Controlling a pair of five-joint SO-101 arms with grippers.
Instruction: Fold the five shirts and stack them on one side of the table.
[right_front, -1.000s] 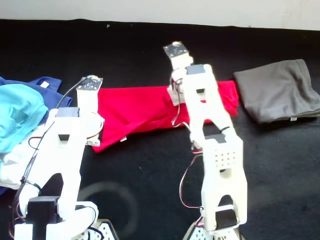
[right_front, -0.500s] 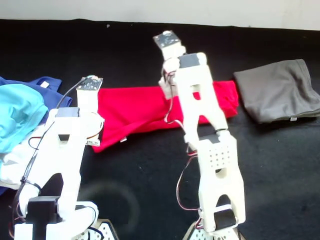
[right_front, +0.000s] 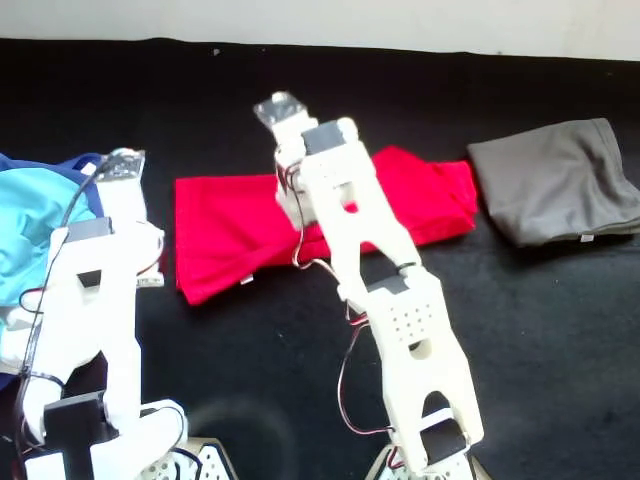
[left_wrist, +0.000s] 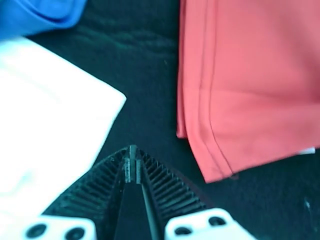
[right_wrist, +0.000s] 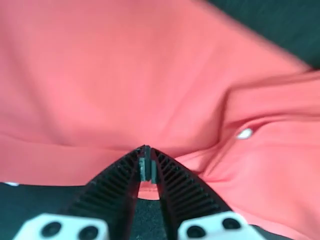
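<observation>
A red shirt (right_front: 220, 225) lies spread across the middle of the black table (right_front: 300, 90), bunched toward its right end. My right gripper (right_wrist: 145, 169) is down on it near its near edge, shut with red fabric (right_wrist: 125, 75) pinched at the tips. My left gripper (left_wrist: 132, 162) is shut and holds nothing. It hangs over bare table between a white shirt (left_wrist: 40, 125) and the red shirt's left edge (left_wrist: 240, 100). A folded grey shirt (right_front: 555, 180) rests at the right side.
Unfolded shirts are piled at the left edge: cyan (right_front: 30, 230), dark blue (right_front: 85, 165) and white (right_front: 12, 330). The blue one (left_wrist: 35, 12) also lies beyond my left gripper. Bare black cloth lies in front of the red shirt and behind it.
My right arm has swung left across the red shirt, dragging fabric with it, so the shirt's right part has bunched up. My left arm has moved left, off the shirt's edge.
</observation>
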